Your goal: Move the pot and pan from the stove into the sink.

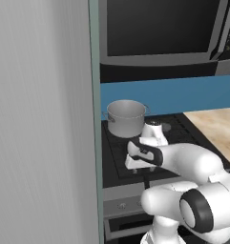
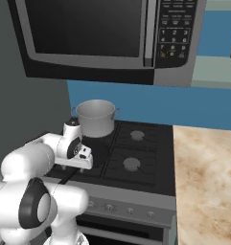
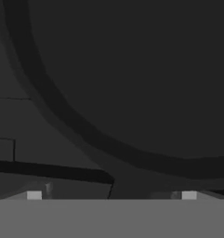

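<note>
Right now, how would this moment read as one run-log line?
pot on stove back-left burner | gripper open, low over pan | nothing lifted

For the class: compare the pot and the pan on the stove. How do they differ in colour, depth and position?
The pot is silver-grey; the pan is black. The pot is deep with straight sides; the pan is shallow. The pot sits on a rear burner; the pan lies in front of it. Both rest on the stove.

The pot (image 2: 96, 117) crowds the stove's (image 2: 136, 158) back-left burner beneath the microwave (image 2: 107, 38); the right burners lie open.
</note>
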Motion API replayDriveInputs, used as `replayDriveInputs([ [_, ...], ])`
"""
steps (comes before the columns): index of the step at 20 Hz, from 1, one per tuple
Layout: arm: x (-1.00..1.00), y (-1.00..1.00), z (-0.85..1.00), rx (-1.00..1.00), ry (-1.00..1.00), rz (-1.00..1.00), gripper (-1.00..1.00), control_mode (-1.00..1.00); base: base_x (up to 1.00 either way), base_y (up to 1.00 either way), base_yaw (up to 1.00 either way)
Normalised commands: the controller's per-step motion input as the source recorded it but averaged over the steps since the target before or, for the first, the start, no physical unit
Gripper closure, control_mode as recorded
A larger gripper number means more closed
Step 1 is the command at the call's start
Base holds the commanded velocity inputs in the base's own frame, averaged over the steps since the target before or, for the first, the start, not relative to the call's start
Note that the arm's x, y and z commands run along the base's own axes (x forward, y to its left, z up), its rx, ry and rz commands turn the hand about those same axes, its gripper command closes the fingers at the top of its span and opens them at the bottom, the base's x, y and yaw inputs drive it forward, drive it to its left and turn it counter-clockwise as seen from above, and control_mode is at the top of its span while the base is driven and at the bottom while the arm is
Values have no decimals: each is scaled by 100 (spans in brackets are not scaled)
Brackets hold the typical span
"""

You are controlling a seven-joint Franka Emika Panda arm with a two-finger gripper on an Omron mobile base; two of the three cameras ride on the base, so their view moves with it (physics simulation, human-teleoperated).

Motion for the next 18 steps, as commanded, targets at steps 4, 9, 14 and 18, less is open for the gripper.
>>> replayDriveInputs([
  [4, -4, 0, -13, 0, 0, -1, 100, -100, 0, 0, 0],
  [9, 0, 0, 8, 2, 0, -1, 100, -100, 0, 0, 0],
  [14, 0, 0, 47, 7, -1, -4, 100, -100, 0, 0, 0],
  [18, -6, 0, 63, 7, 0, -2, 100, -100, 0, 0, 0],
])
